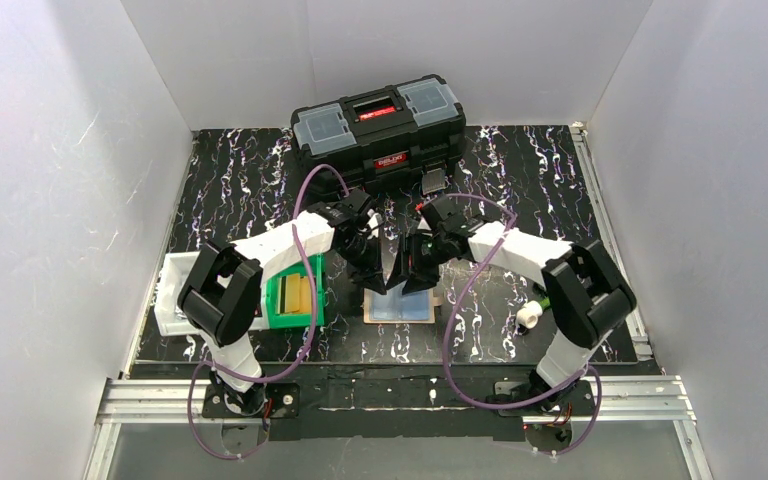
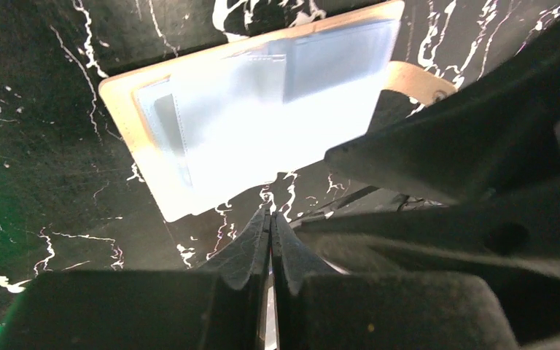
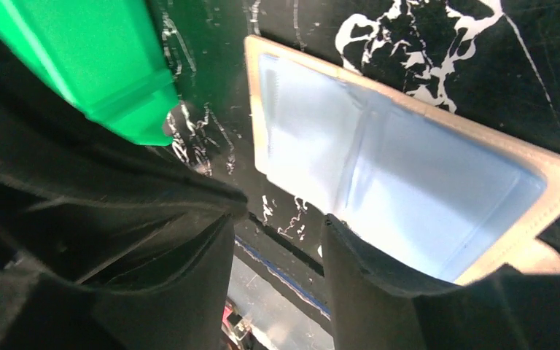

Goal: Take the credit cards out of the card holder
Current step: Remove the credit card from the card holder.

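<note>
The tan card holder [image 1: 400, 305] lies open and flat on the black marbled table, front centre. A light blue card [image 3: 408, 182] shows under its clear pockets. The holder fills the upper left wrist view [image 2: 262, 109], its snap strap [image 2: 419, 80] to one side. No orange-tan card is in view. My left gripper [image 2: 271, 219] is shut with nothing seen between its tips, just off the holder's edge [image 1: 380, 280]. My right gripper [image 3: 277, 233] is open and empty, its right finger [image 3: 379, 277] over the holder's edge, close beside the left one [image 1: 418, 278].
A black toolbox [image 1: 378, 125] stands at the back centre. A green bin [image 1: 295, 295] with yellow-tan slabs sits left of the holder, with a white tray [image 1: 170, 295] beyond it. A small white cylinder [image 1: 530, 315] lies at the right.
</note>
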You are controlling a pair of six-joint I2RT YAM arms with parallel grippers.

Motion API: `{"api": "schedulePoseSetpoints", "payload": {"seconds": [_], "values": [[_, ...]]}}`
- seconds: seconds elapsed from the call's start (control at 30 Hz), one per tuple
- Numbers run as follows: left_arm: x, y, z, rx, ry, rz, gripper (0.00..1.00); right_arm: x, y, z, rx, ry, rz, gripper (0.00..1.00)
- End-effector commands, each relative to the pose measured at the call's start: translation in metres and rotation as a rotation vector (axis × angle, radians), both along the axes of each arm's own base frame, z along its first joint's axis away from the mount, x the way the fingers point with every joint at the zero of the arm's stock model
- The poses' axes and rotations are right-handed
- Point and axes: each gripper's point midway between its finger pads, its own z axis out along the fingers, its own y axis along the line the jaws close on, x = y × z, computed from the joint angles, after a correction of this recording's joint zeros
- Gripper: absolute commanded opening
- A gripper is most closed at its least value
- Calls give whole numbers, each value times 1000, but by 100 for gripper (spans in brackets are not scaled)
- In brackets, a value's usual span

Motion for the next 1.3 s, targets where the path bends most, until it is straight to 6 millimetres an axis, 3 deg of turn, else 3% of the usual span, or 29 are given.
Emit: {"api": "schedulePoseSetpoints", "payload": {"seconds": [0.0,0.2,0.33,0.5,0.67,0.97,1.27], "values": [[6,-5,19,-5,-51,-10,0,8,-10,26,9,-57,-44,57],[9,-3,16,42,-57,-6,0,9,-23,23,-51,-80,-72,63],[16,34,10,216,-110,68,0,9,-26,13,-109,-93,-62,64],[25,67,16,212,-109,149,20,10,-16,9,-266,-186,-4,69],[39,88,33,157,-121,215,28,12,-5,5,-480,-318,53,74],[58,104,57,69,-140,284,29,9,11,-17,-663,-357,136,75],[59,102,59,28,-137,284,29,3,14,-39,-692,-321,187,72]]}}
